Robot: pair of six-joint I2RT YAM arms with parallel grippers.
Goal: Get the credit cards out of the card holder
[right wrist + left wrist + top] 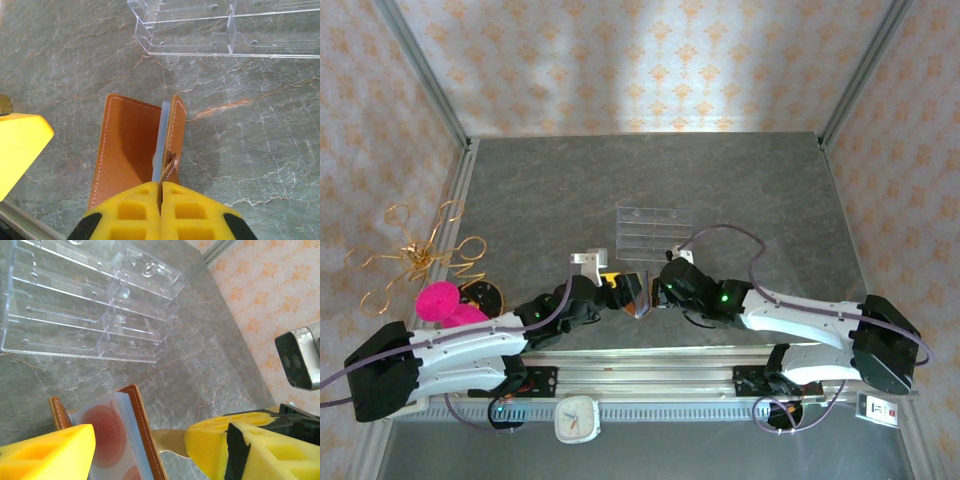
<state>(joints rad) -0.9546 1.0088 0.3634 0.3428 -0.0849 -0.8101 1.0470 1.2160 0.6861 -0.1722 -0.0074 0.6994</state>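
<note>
The brown leather card holder (pixel 127 145) is held up, partly spread, above the grey table between the two arms (pixel 638 297). My right gripper (pixel 161 200) is shut on its snap tab, with the pale blue sleeves just left of the fingers. In the left wrist view the card holder (pixel 142 425) shows its pale inside, and a credit card (pixel 107 432) with red circles shows through a sleeve. My left gripper (pixel 145 455) is open, one yellow finger on each side of the card holder. The tan snap tab (pixel 172 442) pokes out to my right gripper.
A clear acrylic tiered rack (pixel 648 232) lies just beyond the card holder, also close ahead of both wrists (pixel 90 300) (pixel 225 25). A gold wire ornament (pixel 415 255) and a pink object (pixel 445 302) sit at the left. A small white clock (pixel 577 418) lies by the front rail.
</note>
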